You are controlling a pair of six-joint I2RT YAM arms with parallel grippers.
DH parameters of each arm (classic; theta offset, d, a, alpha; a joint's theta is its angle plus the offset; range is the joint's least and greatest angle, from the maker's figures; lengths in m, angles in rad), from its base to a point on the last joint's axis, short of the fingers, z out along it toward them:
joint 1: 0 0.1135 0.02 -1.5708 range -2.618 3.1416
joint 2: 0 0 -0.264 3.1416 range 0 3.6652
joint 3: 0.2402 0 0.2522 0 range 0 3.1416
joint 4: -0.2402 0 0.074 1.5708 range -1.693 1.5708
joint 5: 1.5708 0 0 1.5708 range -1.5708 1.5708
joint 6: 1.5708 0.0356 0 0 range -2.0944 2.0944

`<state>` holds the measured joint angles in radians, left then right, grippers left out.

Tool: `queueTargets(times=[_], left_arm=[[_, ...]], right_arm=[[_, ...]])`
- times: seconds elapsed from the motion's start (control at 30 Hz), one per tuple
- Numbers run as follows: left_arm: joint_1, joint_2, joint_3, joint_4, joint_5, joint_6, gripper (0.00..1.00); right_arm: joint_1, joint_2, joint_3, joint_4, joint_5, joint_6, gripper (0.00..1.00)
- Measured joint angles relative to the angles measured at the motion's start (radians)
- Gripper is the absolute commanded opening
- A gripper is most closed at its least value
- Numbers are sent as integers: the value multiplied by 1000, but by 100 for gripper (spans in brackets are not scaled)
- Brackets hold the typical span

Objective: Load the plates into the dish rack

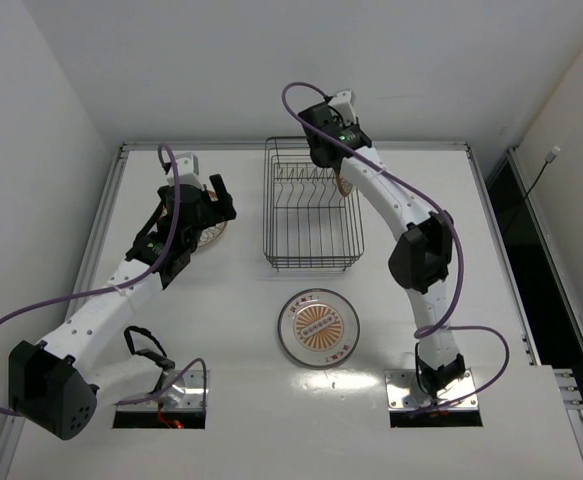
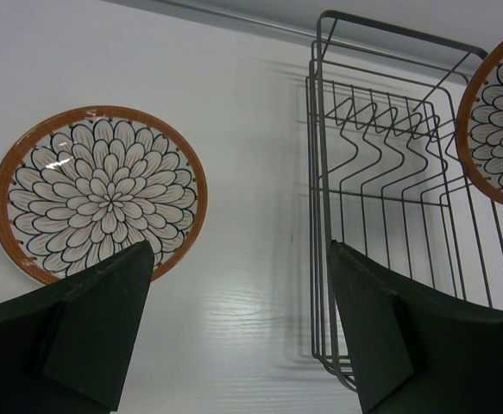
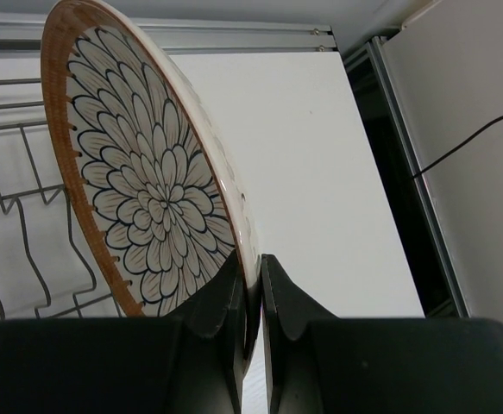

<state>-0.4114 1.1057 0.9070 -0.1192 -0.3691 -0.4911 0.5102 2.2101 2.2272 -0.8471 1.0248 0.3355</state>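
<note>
White, smooth tabletop [image 1: 451, 200] carries a rectangular black wire dish rack [image 1: 311, 205] with a row of bent upright tines. A round, glazed, orange-rimmed flat petal-pattern plate [image 2: 98, 191] lies face up left of the rack. The left gripper [image 2: 238, 259] hovers near it, fingers wide apart, arm extended forward. An upright petal-pattern plate [image 3: 147, 172] stands on edge at the rack's right wall, its rim clamped in the right gripper [image 3: 251, 269], arm reaching far forward. A glossy grey-rimmed plate [image 1: 318, 327] with an orange centre lies flat near the rack's front end.
</note>
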Motion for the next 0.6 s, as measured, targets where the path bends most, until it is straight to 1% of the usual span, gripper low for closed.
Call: queueTargets(times=[0.3, 0.47, 0.6], left_arm=[[0, 0, 0, 0, 0, -1, 80], [0, 0, 0, 0, 6, -10, 80], [0, 0, 0, 0, 6, -11, 80]], right_arm=[[31, 25, 0, 42, 60, -30, 0], [80, 48, -11, 77, 149, -72, 0], [117, 76, -29, 122, 220, -104, 2]])
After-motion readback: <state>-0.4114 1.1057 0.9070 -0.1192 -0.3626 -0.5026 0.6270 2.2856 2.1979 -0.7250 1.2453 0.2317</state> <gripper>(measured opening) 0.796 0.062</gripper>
